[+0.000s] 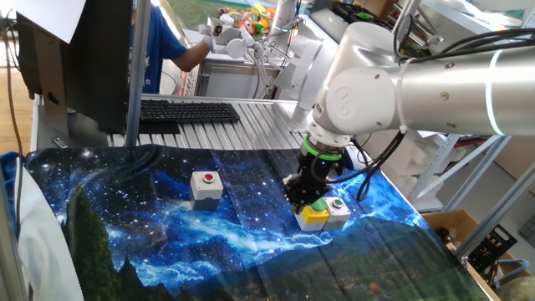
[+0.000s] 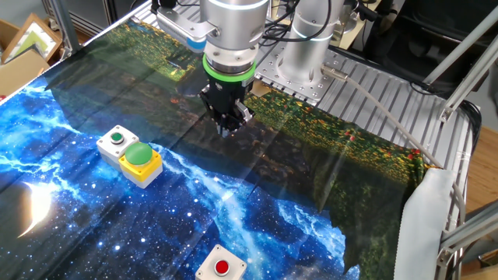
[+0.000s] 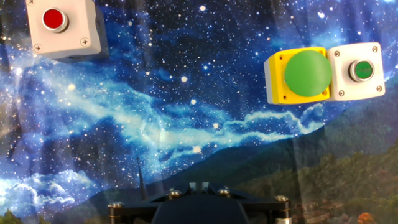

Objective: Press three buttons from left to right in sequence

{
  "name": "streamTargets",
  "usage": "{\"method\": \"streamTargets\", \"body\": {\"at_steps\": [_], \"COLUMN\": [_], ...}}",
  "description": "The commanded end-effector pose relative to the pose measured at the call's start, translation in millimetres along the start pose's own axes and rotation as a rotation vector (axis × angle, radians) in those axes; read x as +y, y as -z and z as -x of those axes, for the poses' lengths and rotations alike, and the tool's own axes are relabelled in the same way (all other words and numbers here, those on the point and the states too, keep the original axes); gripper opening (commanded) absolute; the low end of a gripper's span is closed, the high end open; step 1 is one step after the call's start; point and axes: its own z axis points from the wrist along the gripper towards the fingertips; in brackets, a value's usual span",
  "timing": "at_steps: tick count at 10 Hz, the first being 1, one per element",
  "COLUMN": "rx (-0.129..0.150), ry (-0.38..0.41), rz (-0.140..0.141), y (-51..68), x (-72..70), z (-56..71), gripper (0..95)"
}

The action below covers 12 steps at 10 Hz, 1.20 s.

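Numbering three: button boxes [image 3: 65, 28] [image 3: 297, 76] [image 3: 356, 71] on cloth [image 3: 186, 124]

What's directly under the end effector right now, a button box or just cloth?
Just the galaxy-print cloth. The end effector hangs over a bare patch, apart from the yellow box and the red-button box. Whatever lies beneath the cloth is covered.

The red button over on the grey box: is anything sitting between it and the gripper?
Nothing visible does. The gripper hangs above bare starry cloth, and only open cloth lies between it and the grey box with the red button. The yellow box with the green dome sits off to the other side.
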Motion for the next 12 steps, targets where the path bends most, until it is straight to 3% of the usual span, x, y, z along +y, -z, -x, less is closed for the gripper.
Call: {"method": "streamTargets", "body": {"at_steps": [1, 3, 5, 6, 7, 8, 12], "rx": [0.0, 0.0, -0.005, -0.005, -0.005, -0.004, -0.009], "ry": [0.0, 0.003, 0.011, -0.007, -0.011, -0.019, -0.027], "rz": [-0.001, -0.001, -0.018, -0.027, -0.02, -0.01, -0.005], "y": [0.6, 1.6, 1.9, 1.9, 2.0, 2.3, 2.7], "x": [-0.2, -0.7, -0.9, -0.9, -0.9, -0.9, -1.0], "z": [-0.1, -0.4, -0.5, -0.5, -0.3, 0.4, 1.1], "gripper": [0.0, 0.0, 0.0, 38.0, 38.0, 57.0, 57.0]}}
